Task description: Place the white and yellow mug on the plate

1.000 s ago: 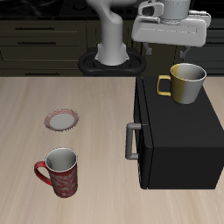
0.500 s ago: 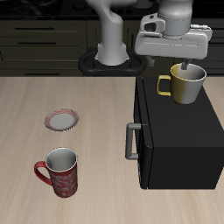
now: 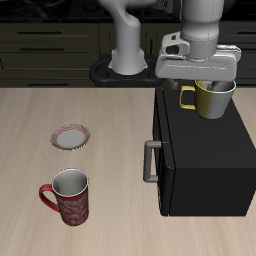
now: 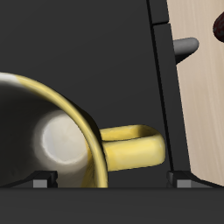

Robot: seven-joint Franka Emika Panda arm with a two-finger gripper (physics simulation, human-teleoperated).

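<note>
The white and yellow mug (image 3: 214, 104) stands upright on top of a black box (image 3: 205, 160), its handle toward the plate's side. My gripper (image 3: 216, 88) is low over the mug's rim, open, with the fingers straddling the mug wall near the handle. In the wrist view the mug (image 4: 52, 131) and its yellow loop handle (image 4: 131, 145) take up the lower left and middle, with the gripper's fingers at the bottom. The plate (image 3: 70, 135) lies on the wooden table, well apart from the box.
A red patterned mug (image 3: 68, 195) stands near the table's front edge, in front of the plate. The black box has a grey handle (image 3: 150, 160) on its side facing the plate. The robot's base (image 3: 125, 60) stands at the table's back.
My gripper has come down from above the box to the mug's rim. The mug, the plate and the red mug have not moved.
</note>
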